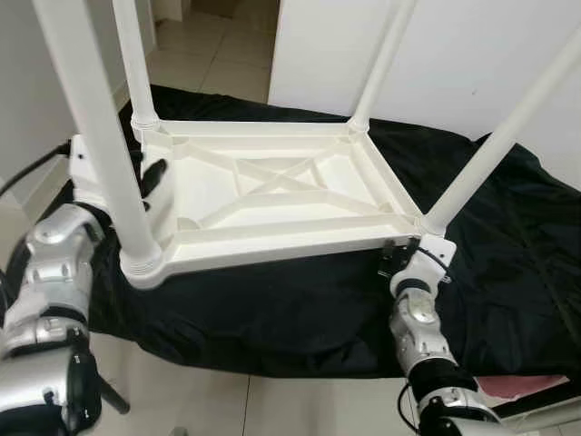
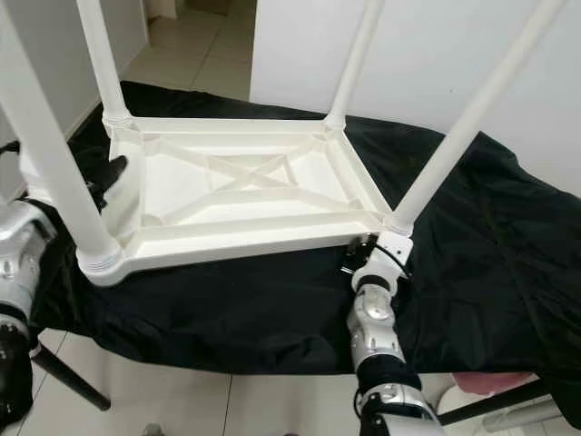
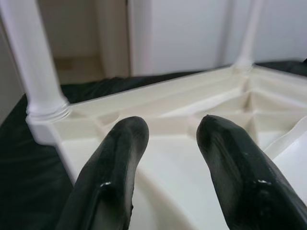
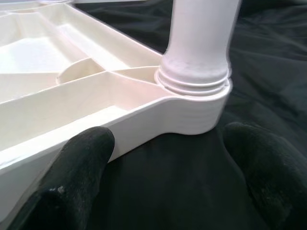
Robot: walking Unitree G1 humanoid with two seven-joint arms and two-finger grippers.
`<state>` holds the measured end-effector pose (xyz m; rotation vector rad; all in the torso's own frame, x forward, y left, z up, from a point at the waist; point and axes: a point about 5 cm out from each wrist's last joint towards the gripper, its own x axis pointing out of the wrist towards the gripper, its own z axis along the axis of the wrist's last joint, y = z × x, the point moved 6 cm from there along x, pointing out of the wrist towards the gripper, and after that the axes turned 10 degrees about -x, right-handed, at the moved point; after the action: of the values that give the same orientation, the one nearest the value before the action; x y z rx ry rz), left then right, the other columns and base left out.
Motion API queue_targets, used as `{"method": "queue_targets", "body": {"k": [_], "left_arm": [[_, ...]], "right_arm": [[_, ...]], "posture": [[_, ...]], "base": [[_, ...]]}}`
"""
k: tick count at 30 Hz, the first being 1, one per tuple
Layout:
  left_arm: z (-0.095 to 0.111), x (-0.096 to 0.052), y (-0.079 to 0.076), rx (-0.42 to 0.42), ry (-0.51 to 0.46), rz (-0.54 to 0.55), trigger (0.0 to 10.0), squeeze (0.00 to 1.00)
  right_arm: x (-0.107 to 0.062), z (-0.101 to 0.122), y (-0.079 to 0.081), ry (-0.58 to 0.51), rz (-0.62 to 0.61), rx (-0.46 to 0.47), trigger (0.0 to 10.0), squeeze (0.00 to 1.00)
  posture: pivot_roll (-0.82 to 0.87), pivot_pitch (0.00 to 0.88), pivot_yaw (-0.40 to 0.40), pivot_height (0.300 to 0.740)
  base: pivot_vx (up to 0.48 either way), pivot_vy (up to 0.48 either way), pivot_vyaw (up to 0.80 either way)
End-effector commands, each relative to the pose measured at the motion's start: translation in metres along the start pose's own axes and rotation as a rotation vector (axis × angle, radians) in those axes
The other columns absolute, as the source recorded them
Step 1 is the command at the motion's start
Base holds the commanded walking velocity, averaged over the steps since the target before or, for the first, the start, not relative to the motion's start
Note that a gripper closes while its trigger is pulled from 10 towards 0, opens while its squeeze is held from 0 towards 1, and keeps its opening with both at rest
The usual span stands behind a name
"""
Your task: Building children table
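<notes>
Left arm (image 1: pixel 50 300) and right arm (image 1: pixel 427 341) sit low in the head views, nearest the camera. White table (image 1: pixel 272 195) lies upside down on a black cloth (image 1: pixel 300 309), four legs (image 1: pixel 91 127) standing up. Left gripper (image 3: pixel 168 158) at the table's left edge, fingers (image 3: pixel 115 163) apart, poised over the ribbed underside. Right gripper (image 4: pixel 168 177) at the near right corner just below the leg socket (image 4: pixel 194 103), fingers apart over the cloth, holding nothing. Tiled floor (image 1: pixel 209 400) below.
</notes>
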<state>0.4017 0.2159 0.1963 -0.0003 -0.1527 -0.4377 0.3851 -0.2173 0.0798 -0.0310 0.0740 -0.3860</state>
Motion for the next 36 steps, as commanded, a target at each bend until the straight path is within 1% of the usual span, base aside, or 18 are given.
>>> {"method": "queue_targets", "body": {"k": [1, 2, 4, 6, 8, 9, 10, 12, 14, 17, 19, 20, 22, 24, 28, 29, 35, 36], "left_arm": [[-0.010, 0.002, -0.036, -0.020, 0.029, -0.187, 10.0, 0.00], [-0.014, -0.001, -0.046, -0.025, 0.032, -0.215, 10.0, 0.00], [-0.014, -0.001, -0.046, -0.025, 0.032, -0.215, 10.0, 0.00], [-0.021, -0.009, -0.073, -0.060, 0.034, -0.299, 10.0, 0.00], [-0.021, -0.009, -0.073, -0.060, 0.034, -0.299, 10.0, 0.00], [-0.026, -0.016, -0.096, -0.104, 0.040, -0.368, 10.0, 0.00], [-0.026, -0.016, -0.096, -0.104, 0.040, -0.368, 10.0, 0.00], [-0.028, -0.021, -0.116, -0.142, 0.049, -0.422, 10.0, 0.00], [-0.026, -0.024, -0.129, -0.157, 0.049, -0.450, 10.0, 0.00], [-0.025, -0.026, -0.135, -0.159, 0.049, -0.466, 10.0, 0.00], [-0.022, -0.027, -0.146, -0.183, 0.048, -0.472, 10.0, 0.00], [-0.022, -0.027, -0.146, -0.183, 0.048, -0.472, 10.0, 0.00], [-0.020, -0.027, -0.152, -0.190, 0.049, -0.475, 10.0, 0.00], [-0.018, -0.027, -0.153, -0.190, 0.044, -0.473, 10.0, 0.00], [-0.009, -0.026, -0.162, -0.196, 0.034, -0.483, 10.0, 0.00], [-0.009, -0.026, -0.162, -0.196, 0.034, -0.483, 10.0, 0.00], [-0.005, -0.025, -0.166, -0.202, 0.032, -0.482, 10.0, 0.00], [-0.002, -0.025, -0.171, -0.212, 0.030, -0.492, 10.0, 0.00]], "right_arm": [[0.005, -0.004, -0.009, 0.030, -0.013, 0.002, 10.0, 0.00], [0.008, -0.002, -0.010, 0.031, -0.009, -0.001, 10.0, 0.00], [0.008, -0.002, -0.010, 0.031, -0.009, -0.001, 10.0, 0.00], [0.014, -0.001, -0.013, 0.047, -0.004, -0.004, 10.0, 0.00], [0.014, -0.001, -0.013, 0.047, -0.004, -0.004, 10.0, 0.00], [0.020, 0.001, -0.011, 0.061, 0.016, -0.015, 10.0, 0.00], [0.020, 0.001, -0.011, 0.061, 0.016, -0.015, 10.0, 0.00], [0.024, 0.005, -0.004, 0.057, 0.067, -0.036, 10.0, 0.00], [0.026, 0.006, 0.000, 0.058, 0.092, -0.052, 10.0, 0.00], [0.027, 0.007, 0.001, 0.063, 0.100, -0.053, 10.0, 0.00], [0.030, 0.010, 0.014, 0.069, 0.176, -0.063, 10.0, 0.00], [0.030, 0.010, 0.014, 0.069, 0.176, -0.063, 10.0, 0.00], [0.029, 0.007, 0.027, 0.102, 0.248, -0.065, 10.0, 0.00], [0.028, 0.005, 0.032, 0.115, 0.270, -0.073, 10.0, 0.00], [0.022, 0.005, 0.058, 0.130, 0.397, -0.063, 10.0, 0.00], [0.022, 0.005, 0.058, 0.130, 0.397, -0.063, 10.0, 0.00], [0.016, 0.006, 0.079, 0.136, 0.482, -0.068, 10.0, 0.00], [0.013, 0.008, 0.091, 0.128, 0.534, -0.087, 10.0, 0.00]], "posture": [[0.05, 0.015, -0.127, 0.740], [0.05, 0.016, -0.128, 0.740], [0.05, 0.016, -0.128, 0.740], [0.06, 0.021, -0.133, 0.740], [0.06, 0.021, -0.133, 0.740], [0.06, 0.023, -0.133, 0.740], [0.06, 0.023, -0.133, 0.740], [0.07, 0.021, -0.128, 0.740], [0.07, 0.021, -0.126, 0.740], [0.07, 0.020, -0.128, 0.740], [0.07, 0.018, -0.128, 0.740], [0.07, 0.018, -0.128, 0.740], [0.07, 0.014, -0.125, 0.740], [0.07, 0.013, -0.125, 0.740], [0.07, 0.012, -0.123, 0.740], [0.07, 0.012, -0.123, 0.740], [0.07, 0.014, -0.116, 0.740], [0.07, 0.017, -0.111, 0.740]], "base": [[0.000, 0.000, 0.00], [0.000, 0.000, 0.00], [0.000, 0.000, 0.00], [0.000, 0.000, 0.00], [0.000, 0.000, 0.00], [0.000, 0.000, 0.00], [0.000, 0.000, 0.00], [0.000, 0.000, 0.00], [0.000, 0.000, 0.00], [0.000, 0.000, 0.00], [0.000, 0.000, 0.00], [0.000, 0.000, 0.00], [0.000, 0.000, 0.00], [0.000, 0.000, 0.00], [0.000, 0.000, 0.00], [0.000, 0.000, 0.00], [0.000, 0.000, 0.00], [0.000, 0.000, 0.00]]}}
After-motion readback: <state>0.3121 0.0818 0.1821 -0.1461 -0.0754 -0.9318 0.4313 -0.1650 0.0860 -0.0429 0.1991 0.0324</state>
